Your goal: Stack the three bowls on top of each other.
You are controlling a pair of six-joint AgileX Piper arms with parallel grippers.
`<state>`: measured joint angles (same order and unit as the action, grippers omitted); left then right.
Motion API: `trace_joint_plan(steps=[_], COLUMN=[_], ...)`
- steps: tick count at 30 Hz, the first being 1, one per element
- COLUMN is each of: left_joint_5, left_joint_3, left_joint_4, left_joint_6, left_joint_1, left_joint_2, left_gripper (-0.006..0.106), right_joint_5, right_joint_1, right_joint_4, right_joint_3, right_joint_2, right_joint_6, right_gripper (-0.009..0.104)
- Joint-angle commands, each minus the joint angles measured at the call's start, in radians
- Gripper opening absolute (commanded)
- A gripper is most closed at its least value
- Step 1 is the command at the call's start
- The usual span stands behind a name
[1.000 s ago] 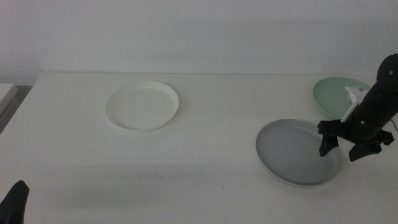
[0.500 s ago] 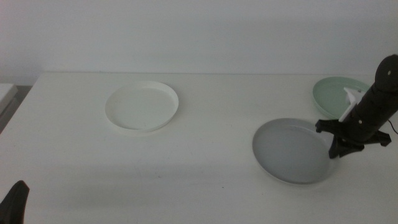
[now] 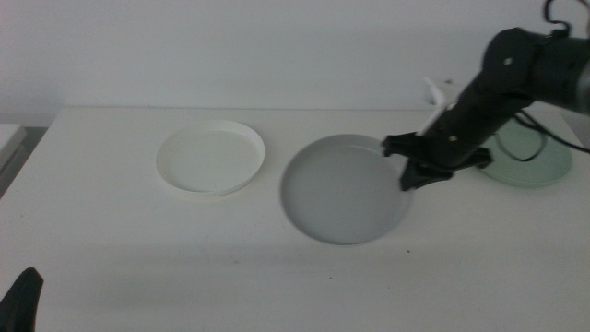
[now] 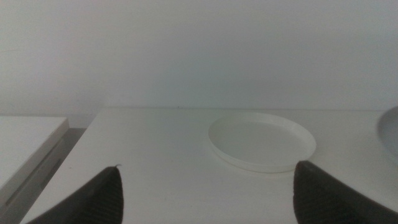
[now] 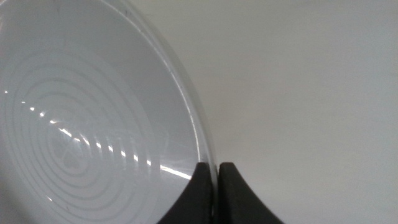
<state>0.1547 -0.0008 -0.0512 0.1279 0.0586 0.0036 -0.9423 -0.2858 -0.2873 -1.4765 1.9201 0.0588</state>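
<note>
A white desk [image 3: 111, 267] seen from above and in front, with three shallow bowls on or over it. The right gripper [image 3: 412, 175] has its fingers pinched on the rim of the grey bowl [image 3: 343, 189], gripping the edge nearest the arm; the wrist camera shows that thin rim caught between the two dark fingertips. The grey bowl sits near the middle of the desk; whether it is lifted or sliding on the surface cannot be told.

The white bowl [image 3: 211, 157] lies to the left of the grey one, a narrow strip of bare desk between their rims. The carried bowl only has to be set down on the bare desk just right of it, and need not clear that rim. The mint green bowl [image 3: 527, 161] rests behind the right arm, near the desk's right edge.

The left gripper [image 4: 205, 199] waits high above the near left corner, fingers spread wide, facing the white bowl.
</note>
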Motion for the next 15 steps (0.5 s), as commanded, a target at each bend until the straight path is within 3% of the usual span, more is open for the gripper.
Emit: trace_joint_plan(steps=[1,8,15], left_joint_5=[-0.010,-0.010,-0.010], left_joint_3=[0.001,0.001,0.001], left_joint_4=[-0.001,-0.001,-0.001], left_joint_6=[0.004,0.002,0.002], left_joint_1=[0.002,0.002,0.002], left_joint_2=[-0.004,-0.004,-0.004], left_gripper=[0.094,0.094,0.094], right_joint_5=[0.039,0.077,0.082], right_joint_1=[-0.034,-0.079,-0.079], right_joint_4=[-0.019,-0.072,-0.074], right_joint_3=[-0.011,-0.012,-0.012], right_joint_2=[0.018,0.123,0.189], right_joint_6=[0.018,0.024,0.026], right_gripper=[-0.001,-0.001,-0.001])
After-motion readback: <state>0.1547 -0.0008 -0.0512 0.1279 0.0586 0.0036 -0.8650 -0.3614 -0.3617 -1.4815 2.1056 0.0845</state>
